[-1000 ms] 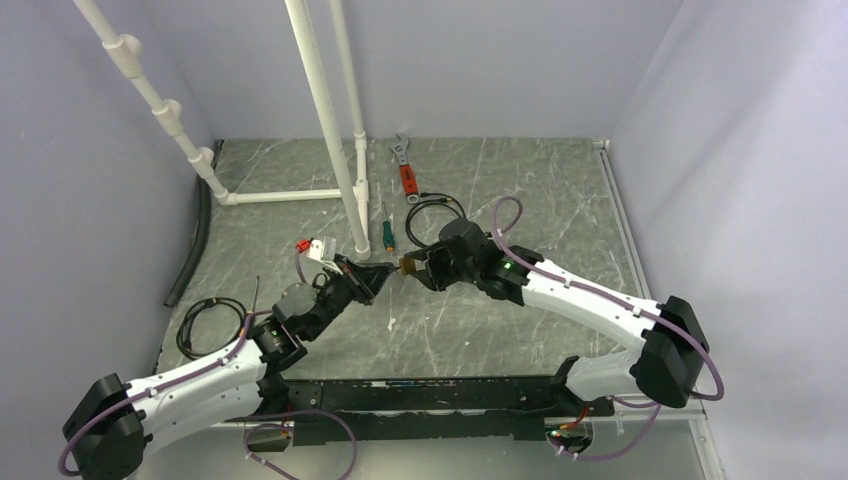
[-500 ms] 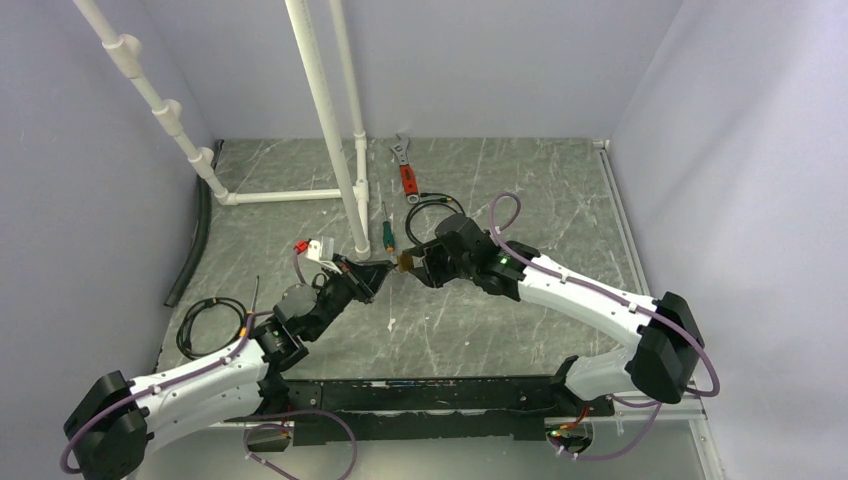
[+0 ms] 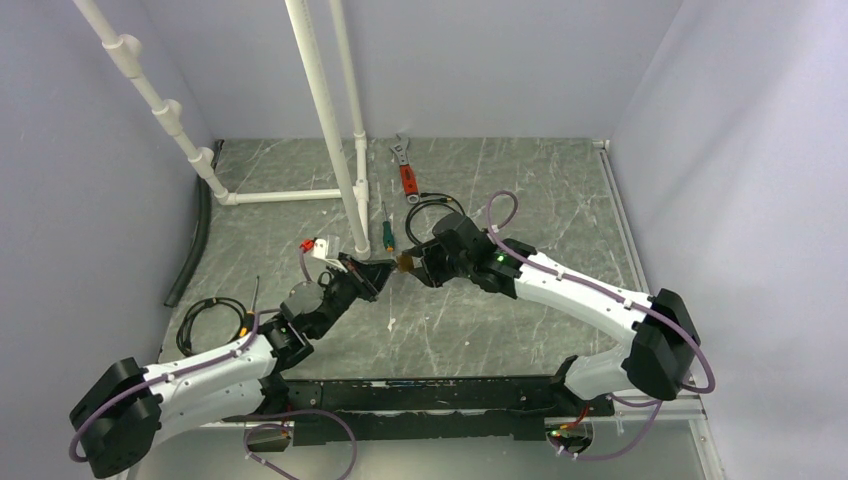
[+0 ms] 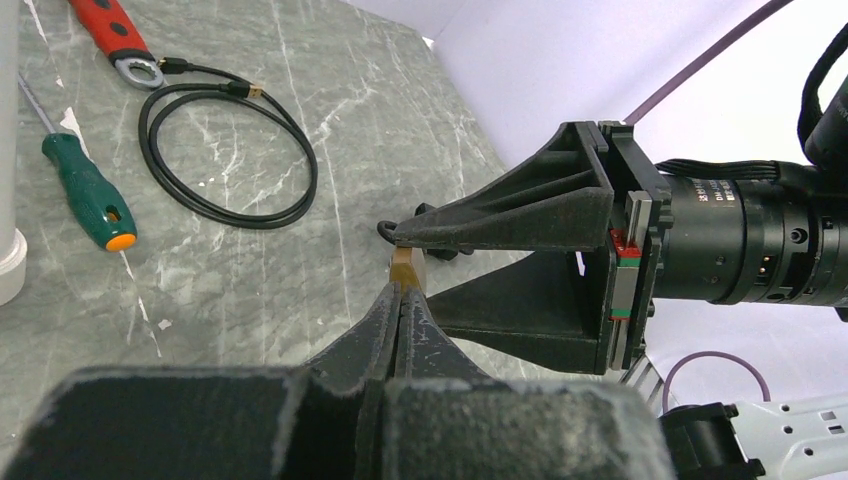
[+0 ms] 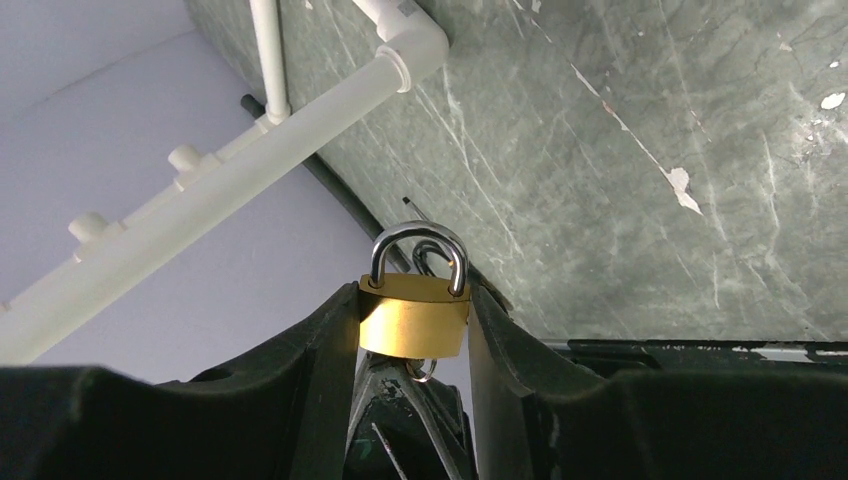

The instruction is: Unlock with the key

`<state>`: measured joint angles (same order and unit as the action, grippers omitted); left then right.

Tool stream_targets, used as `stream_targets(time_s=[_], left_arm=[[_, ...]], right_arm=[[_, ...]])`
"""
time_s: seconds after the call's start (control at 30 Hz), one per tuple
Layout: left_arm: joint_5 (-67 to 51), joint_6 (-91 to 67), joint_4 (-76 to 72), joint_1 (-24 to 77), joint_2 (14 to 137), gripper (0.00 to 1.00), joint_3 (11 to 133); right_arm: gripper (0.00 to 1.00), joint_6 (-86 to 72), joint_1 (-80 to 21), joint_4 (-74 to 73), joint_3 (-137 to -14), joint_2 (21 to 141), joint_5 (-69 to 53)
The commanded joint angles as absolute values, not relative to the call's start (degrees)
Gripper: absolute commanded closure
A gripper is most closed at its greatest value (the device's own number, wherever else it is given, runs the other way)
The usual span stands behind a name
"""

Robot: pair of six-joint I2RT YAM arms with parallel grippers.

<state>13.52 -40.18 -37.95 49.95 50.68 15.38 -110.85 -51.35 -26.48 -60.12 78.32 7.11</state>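
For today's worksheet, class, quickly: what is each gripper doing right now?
Left gripper: shut, tips at the brass padlock's underside; whether it pinches the key cannot be told.
Right gripper: closed on the brass padlock, shackle shut.

No legible txt; tiny white print on black wrist cyl. (image 4: 745,240), too small

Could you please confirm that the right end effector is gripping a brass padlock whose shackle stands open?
Not quite. The right end effector does grip the brass padlock, but its shackle is closed, with both legs seated in the body. The right wrist view shows this.
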Motion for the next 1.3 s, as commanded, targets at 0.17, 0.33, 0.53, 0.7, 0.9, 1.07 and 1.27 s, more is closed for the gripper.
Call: stream_targets(time_s=[0.17, 0.33, 0.53, 0.7, 0.9, 1.07, 1.27], left_arm=[[13.3, -40.4, -39.8, 50.0, 53.7, 1.0, 15.8], [12.7, -40.0, -36.3, 50.1, 55.8, 1.0, 18.0], [10.8, -39.4, -35.8, 50.0, 55.9, 0.8, 18.0], [10.0, -37.9, -26.9, 50.0, 50.9, 0.59, 19.0], [6.3, -33.4, -15.0, 50.0, 43.5, 0.46, 21.7], [2.3, -29.0, -5.5, 50.0, 39.7, 0.5, 25.3], [0.5, -26.5, -0.3, 50.0, 41.4, 0.59, 28.1]], right_arm=[[1.0, -108.7, -52.3, -17.9, -63.8, 78.5, 1.8], [1.0, -107.1, -53.6, -17.2, -64.6, 78.7, 1.6], [1.0, -106.1, -54.0, -18.7, -63.5, 77.2, 4.6], [1.0, -106.0, -53.3, -20.1, -59.2, 75.2, 7.3], [1.0, -103.7, -52.4, -21.9, -57.9, 74.7, 8.4], [1.0, -98.8, -52.3, -27.6, -61.6, 76.2, 10.5], [1.0, -97.2, -52.3, -28.2, -61.3, 75.8, 11.4]])
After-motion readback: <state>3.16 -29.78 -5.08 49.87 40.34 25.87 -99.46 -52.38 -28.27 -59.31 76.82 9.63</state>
